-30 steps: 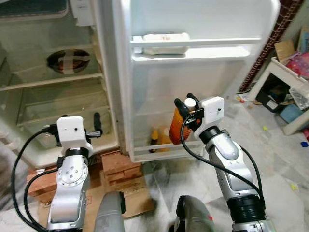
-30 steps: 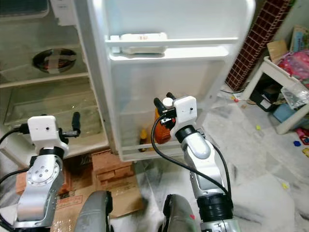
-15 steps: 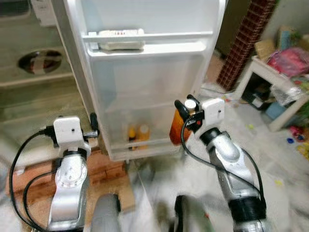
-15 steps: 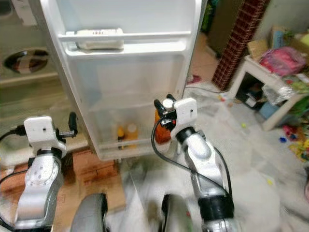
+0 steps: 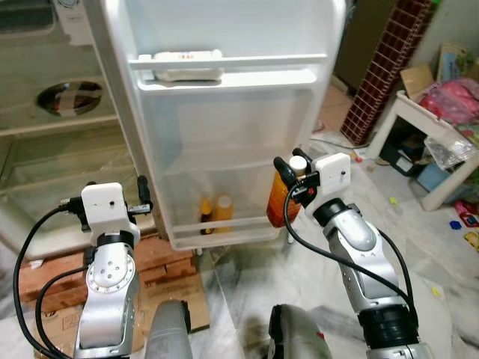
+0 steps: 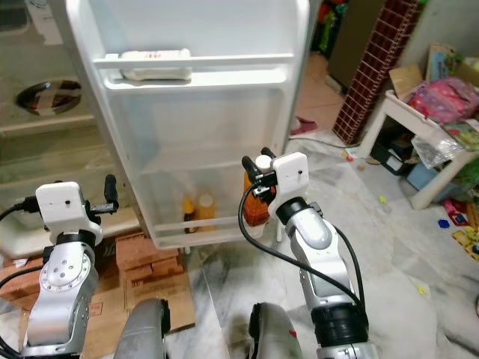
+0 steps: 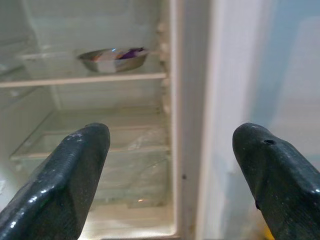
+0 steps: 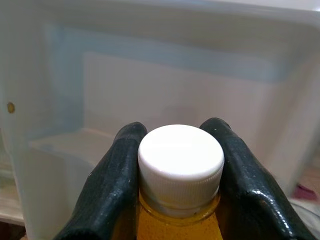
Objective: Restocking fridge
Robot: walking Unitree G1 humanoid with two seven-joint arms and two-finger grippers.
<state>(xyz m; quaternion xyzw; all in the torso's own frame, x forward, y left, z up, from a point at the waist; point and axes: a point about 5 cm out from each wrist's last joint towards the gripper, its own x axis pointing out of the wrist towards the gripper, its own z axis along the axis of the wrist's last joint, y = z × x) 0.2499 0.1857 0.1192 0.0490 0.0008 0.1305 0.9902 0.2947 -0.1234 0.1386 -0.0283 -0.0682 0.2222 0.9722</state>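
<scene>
Right gripper [image 5: 288, 170] clamped on orange bottle [image 5: 278, 203] at its white cap [image 8: 180, 159]; left gripper [image 7: 170, 165] wide apart, empty. No legible labels.

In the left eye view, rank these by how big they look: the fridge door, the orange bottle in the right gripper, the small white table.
1. Fridge door, largest.
2. White table.
3. Orange bottle held in the right gripper, smallest, though it sits nearer the camera than the table.

White side table [image 5: 419, 120] beside lattice panel [image 5: 382, 71], cardboard [image 5: 56, 318] underfoot.
</scene>
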